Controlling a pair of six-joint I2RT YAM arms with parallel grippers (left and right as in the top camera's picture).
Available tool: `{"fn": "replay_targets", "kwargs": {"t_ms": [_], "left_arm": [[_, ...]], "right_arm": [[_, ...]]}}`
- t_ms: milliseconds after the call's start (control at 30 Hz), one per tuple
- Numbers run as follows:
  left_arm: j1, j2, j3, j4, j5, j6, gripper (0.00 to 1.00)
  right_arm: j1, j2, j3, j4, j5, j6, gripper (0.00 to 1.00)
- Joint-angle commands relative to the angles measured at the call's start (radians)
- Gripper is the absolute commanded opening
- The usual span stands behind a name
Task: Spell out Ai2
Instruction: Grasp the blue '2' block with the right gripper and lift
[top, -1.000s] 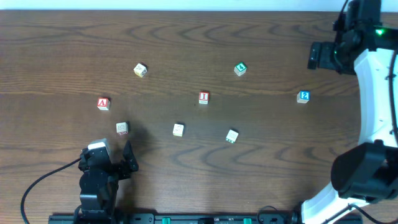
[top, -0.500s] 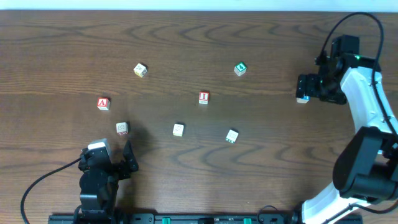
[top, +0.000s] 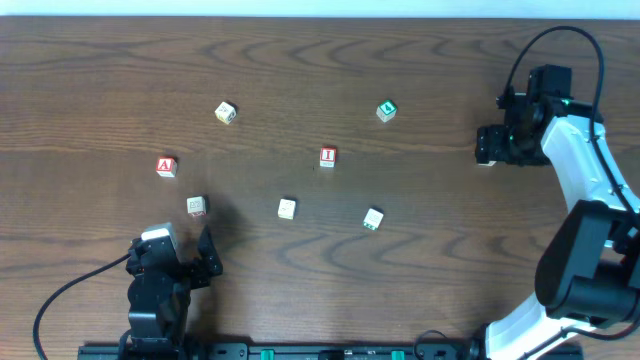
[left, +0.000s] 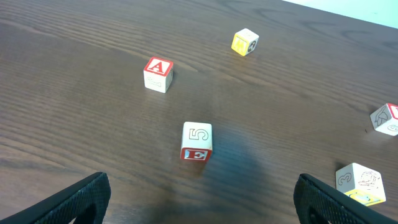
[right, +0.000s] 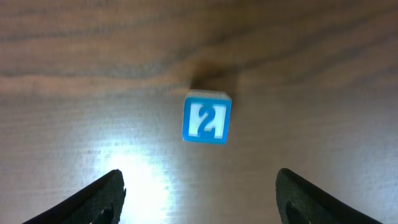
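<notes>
Cube (right: 207, 118) with blue 2 face-up, digit upright, beneath wide-open right claw (right: 199, 190).

a dark brown bench (top: 400, 280) with wavy wood grain fills every view. a pale strip (top: 300, 8) runs beyond its far edge, and a black rail (top: 300, 352) along its near edge. a bright glare (right: 140, 171) lies on the grain in the right wrist view.

Glossy dark wood-grain table (right: 74, 74) mirrors light beside the painted "2" block (right: 207, 119).
</notes>
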Motion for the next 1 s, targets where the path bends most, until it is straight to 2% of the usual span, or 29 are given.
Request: {"fn": "replay_targets", "kwargs": {"t_ms": [0,500,733,967], "left_arm": [[0.005,-0.006,-0.016,0.002,0.0,0.018,0.95],[0.005,-0.006,-0.016,0.002,0.0,0.018,0.95],[0.005,-0.006,-0.016,0.002,0.0,0.018,0.96],[0.005,-0.006,-0.016,0.002,0.0,0.018,0.95]], "right_arm": [[0.008,-0.003,-0.019,0.026,-0.007,-0.025,0.77],[0.008,0.094,-0.026,0.068,-0.007,-0.021,0.79],[0.008,0.137,-0.026,0.084,-0.007,-0.021,0.76],[0.008,0.139,-0.026,0.113,-0.007,-0.021,0.42]]}}
